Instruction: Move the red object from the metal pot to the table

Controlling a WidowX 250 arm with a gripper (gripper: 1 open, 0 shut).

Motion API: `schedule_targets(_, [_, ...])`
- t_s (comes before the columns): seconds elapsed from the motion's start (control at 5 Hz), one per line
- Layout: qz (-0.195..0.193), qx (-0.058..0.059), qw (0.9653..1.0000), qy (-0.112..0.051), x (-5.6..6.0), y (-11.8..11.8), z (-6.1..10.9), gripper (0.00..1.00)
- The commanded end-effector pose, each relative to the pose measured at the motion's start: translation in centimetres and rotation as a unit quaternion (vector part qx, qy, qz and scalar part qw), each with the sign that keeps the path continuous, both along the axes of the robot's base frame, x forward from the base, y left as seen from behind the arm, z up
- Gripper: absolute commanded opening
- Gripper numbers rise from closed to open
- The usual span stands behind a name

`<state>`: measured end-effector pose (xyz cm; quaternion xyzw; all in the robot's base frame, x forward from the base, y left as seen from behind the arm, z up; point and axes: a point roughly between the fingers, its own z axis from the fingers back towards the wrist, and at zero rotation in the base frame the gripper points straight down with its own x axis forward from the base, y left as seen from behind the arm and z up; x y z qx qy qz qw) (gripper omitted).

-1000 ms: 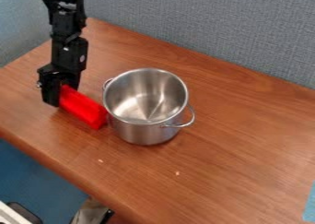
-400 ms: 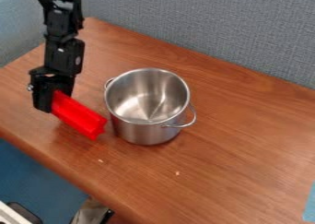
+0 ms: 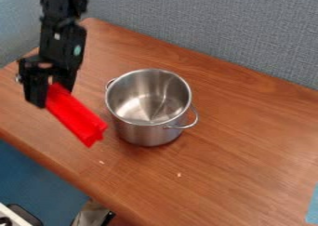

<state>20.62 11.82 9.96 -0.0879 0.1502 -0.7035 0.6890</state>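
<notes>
Item: my gripper (image 3: pixel 41 88). Formerly low, close beside the metal pot (image 3: pixel 149 107); now higher and further toward the left edge of the view, with a wider gap to the pot's wall.

Item: red object (image 3: pixel 74 117). Formerly short in view, just beside the pot's left wall; now shifted left and clear of it, showing longer, slanting from my fingers down toward the table (image 3: pixel 236 155). Its upper end sits at my fingertips; whether its lower end touches the wood cannot be told.
</notes>
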Motion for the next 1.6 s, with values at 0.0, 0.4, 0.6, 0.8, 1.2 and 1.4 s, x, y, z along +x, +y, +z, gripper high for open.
schedule_targets(0.0, [-0.074, 0.023, 0.9969, -0.008, -0.1, -1.7, 0.8, 0.00])
schedule_targets(0.4, [-0.185, 0.037, 0.9820, -0.010, -0.5, -6.6, -1.4, 0.00])
schedule_targets(0.6, [-0.190, 0.043, 0.9808, -0.012, -0.9, -7.4, -2.5, 0.00])
schedule_targets(0.8, [-0.224, 0.033, 0.9739, -0.014, -1.3, -8.3, -2.8, 0.00])
schedule_targets(1.2, [-0.296, 0.012, 0.9551, -0.015, -2.1, -9.9, -3.0, 0.00])
schedule_targets(1.4, [-0.339, -0.010, 0.9406, -0.021, -2.7, -9.9, -2.4, 0.00])
